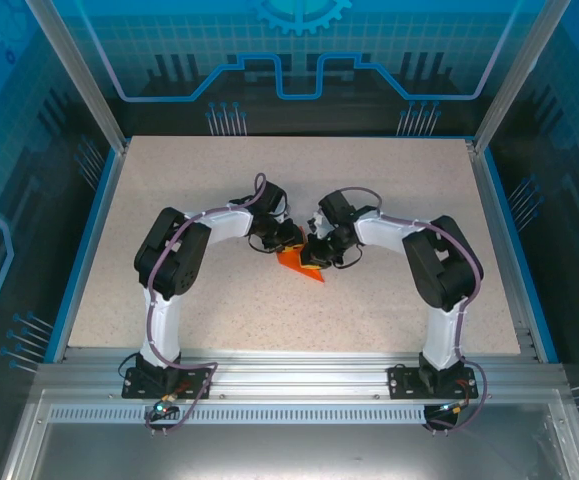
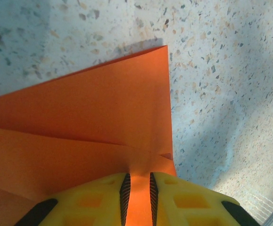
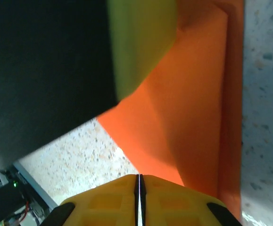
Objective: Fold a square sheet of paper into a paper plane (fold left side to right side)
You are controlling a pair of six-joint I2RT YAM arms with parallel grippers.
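The orange-red sheet of paper (image 1: 304, 268) lies partly folded at the table's middle, showing a pointed tip toward the front. Both grippers meet over it. In the left wrist view the paper (image 2: 103, 108) shows a diagonal crease and overlapping layers. A strip of it puckers up between the jaws of my left gripper (image 2: 138, 188), which is partly open. My right gripper (image 3: 137, 181) is slightly open at the paper's (image 3: 193, 103) near edge. A blurred yellow finger (image 3: 141, 42) of the left gripper hangs close above the sheet.
The speckled beige table (image 1: 219, 180) has a blue rim and is enclosed by an aluminium frame with blue panels. The two arms arch inward from their bases at the near edge, with bare tabletop on all sides of them.
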